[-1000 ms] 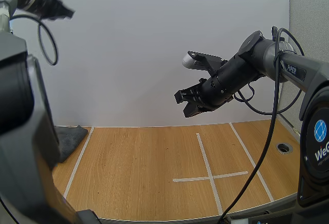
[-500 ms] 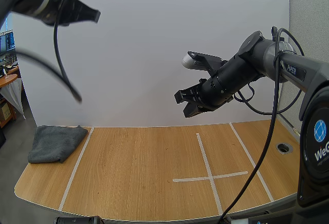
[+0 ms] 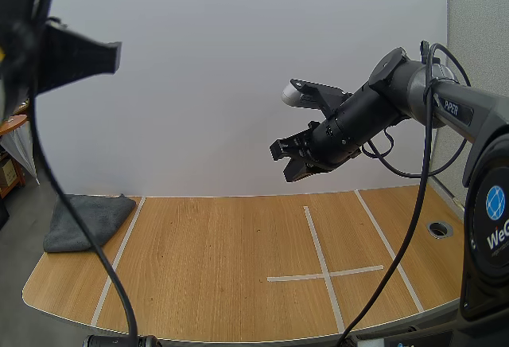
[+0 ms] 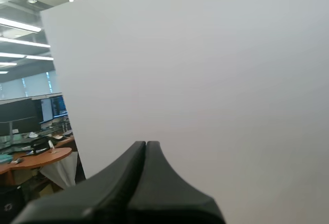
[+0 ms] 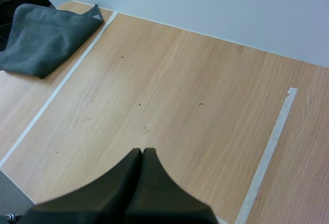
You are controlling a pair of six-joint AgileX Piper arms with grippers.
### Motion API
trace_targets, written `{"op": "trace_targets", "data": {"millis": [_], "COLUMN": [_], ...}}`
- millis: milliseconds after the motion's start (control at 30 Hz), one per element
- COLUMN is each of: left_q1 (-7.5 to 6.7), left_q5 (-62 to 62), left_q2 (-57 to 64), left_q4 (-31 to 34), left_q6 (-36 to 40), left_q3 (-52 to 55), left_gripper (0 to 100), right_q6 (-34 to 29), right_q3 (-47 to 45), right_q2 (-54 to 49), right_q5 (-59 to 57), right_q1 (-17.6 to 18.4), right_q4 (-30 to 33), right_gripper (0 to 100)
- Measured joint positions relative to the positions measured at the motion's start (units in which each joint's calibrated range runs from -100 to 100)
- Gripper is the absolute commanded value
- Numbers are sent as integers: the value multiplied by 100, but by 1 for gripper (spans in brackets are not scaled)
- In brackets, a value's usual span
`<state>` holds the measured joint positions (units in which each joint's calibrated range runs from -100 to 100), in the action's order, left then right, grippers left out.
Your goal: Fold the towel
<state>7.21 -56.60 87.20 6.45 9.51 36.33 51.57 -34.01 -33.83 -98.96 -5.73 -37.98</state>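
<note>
A dark grey towel (image 3: 86, 220) lies in a soft folded heap at the table's far left end, outside the left tape line; the right wrist view has it (image 5: 45, 40) with a small label at one corner. My right gripper (image 3: 285, 162) hangs high over the middle of the table, far from the towel, its fingers (image 5: 134, 168) lying together as one dark wedge with nothing held. My left gripper (image 4: 146, 143) is shut too, raised and facing the white wall. A dark part of my left arm (image 3: 67, 56) looms close at the upper left of the high view.
The wooden table (image 3: 223, 267) carries white tape lines: one strip near the towel (image 3: 118, 258) and a cross (image 3: 324, 274) toward the right. A round cable hole (image 3: 439, 228) sits at the right edge. A white wall stands behind the table.
My left arm has swung past close to the high camera, uncovering the towel it was partly hiding. The right arm and the towel have not moved.
</note>
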Motion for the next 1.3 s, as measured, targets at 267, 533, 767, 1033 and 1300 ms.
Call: {"op": "trace_targets", "data": {"millis": [267, 533, 767, 1033, 1300], "left_q1": [-540, -777, -791, -791, -791], "left_q5": [-74, -869, -496, -233, -227], "left_q2": [1153, 1265, 1265, 1265, 1265], "left_q4": [395, 633, 1048, 1093, 1097], "left_q6": [458, 468, 468, 1034, 1775], "left_q3": [712, 1448, 2916, 3496, 3506], "left_gripper": [0, 0, 0, 0, 0], "right_q6": [0, 0, 0, 0, 0], "right_q3": [0, 0, 0, 0, 0], "right_q2": [0, 0, 0, 0, 0], "right_q5": [0, 0, 0, 0, 0], "right_q1": [0, 0, 0, 0, 0], "right_q4": [0, 0, 0, 0, 0], "right_gripper": [0, 0, 0, 0, 0]}}
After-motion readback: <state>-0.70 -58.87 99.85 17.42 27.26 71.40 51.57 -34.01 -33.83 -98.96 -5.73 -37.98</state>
